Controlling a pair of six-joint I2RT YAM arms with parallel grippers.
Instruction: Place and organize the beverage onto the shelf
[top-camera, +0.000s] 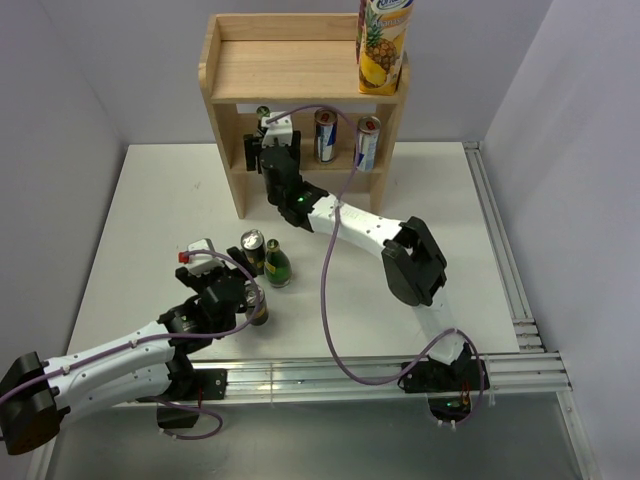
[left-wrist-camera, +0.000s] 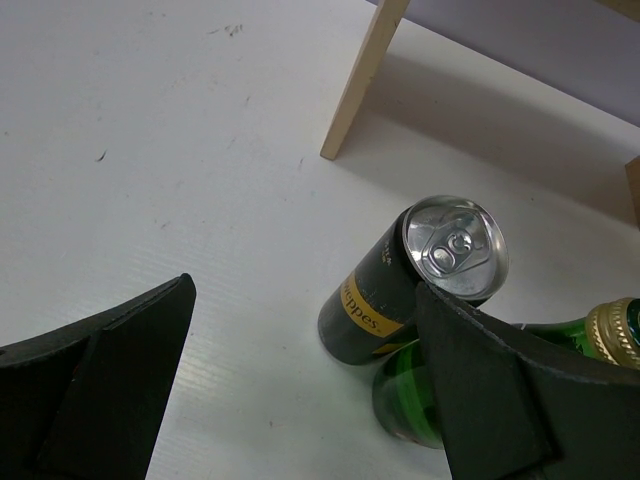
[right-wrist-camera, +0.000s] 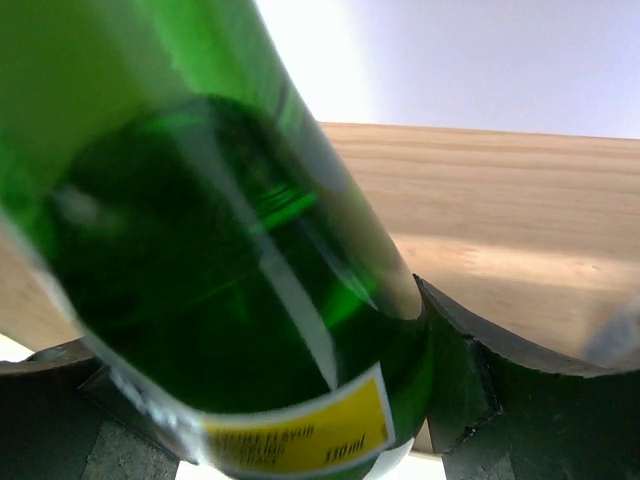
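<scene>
Green bottle (right-wrist-camera: 230, 280) is gripped by the right gripper (right-wrist-camera: 265, 400) at the lower tier of the shelf (top-camera: 290, 70); the left gripper (left-wrist-camera: 305, 300) is held wide apart, empty.
Most of the bottle is blurred and cut off in the right wrist view. The shelf is set at 12 o'clock on the table (top-camera: 150, 200), and the right arm is extended toward 11 o'clock to reach it. The left arm is angled toward 1 o'clock, and a dark can (left-wrist-camera: 400, 290) is partly masked by its right finger.

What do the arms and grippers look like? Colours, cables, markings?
Both arms: white links, bulky black joint housings. Left arm and right arm each trail a purple cable. Left gripper and right gripper: black wedge fingers, white wrist camera block. Green light near the right wrist; red tab on the left.
</scene>
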